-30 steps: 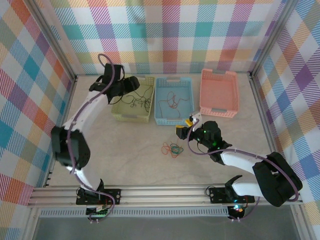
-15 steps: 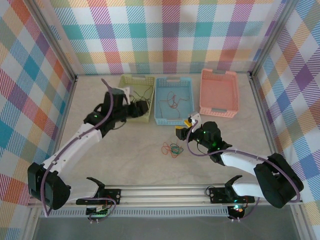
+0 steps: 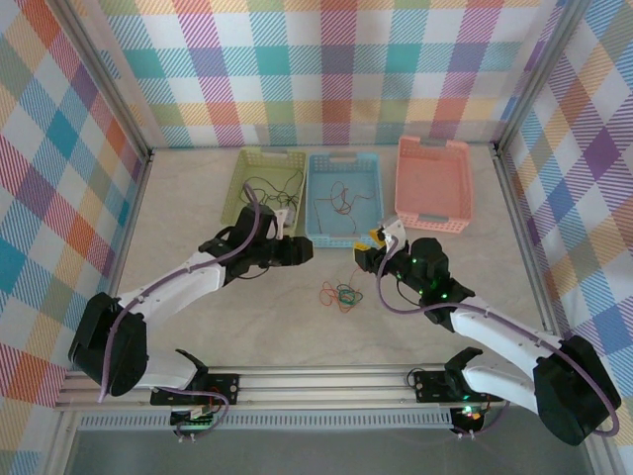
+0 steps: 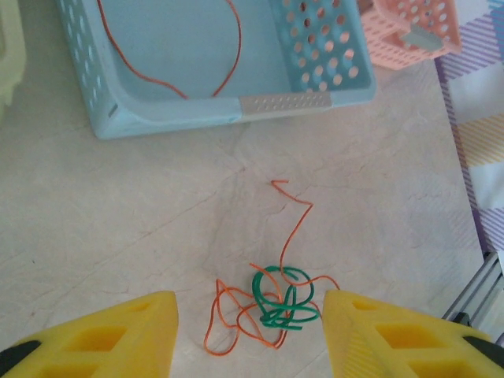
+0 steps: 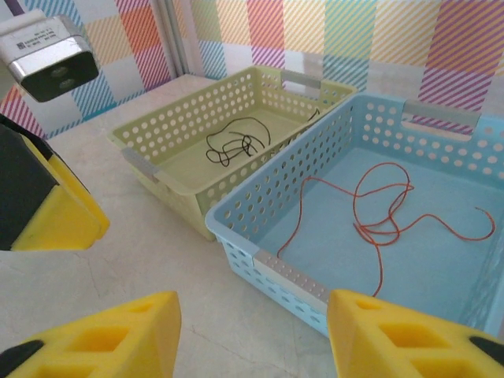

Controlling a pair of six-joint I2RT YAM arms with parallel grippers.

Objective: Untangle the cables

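So the job looks about halfway done, maybe a bit more. One black cable lies on its own in the green basket, and one orange-red cable lies loose in the blue basket next to it, so those two look sorted. What's left is the little tangle out on the bare counter, just in front of the blue basket: a green cable knotted up in loops with another orange-red cable, one orange end trailing off toward the basket. The pink basket at the far right looks empty from above, so the guess is that's where the green one ends up. The left pincer hangs over the tangle with its yellow fingers spread apart and nothing in them. The right pincer sits near the blue basket's front corner, also spread and holding nothing. Not much in the way, really. The two pincers are close together over a small spot, so they could crowd each other. The wires are also so thin and flat on the counter that pinching just one loop without dragging the whole knot looks fiddly.
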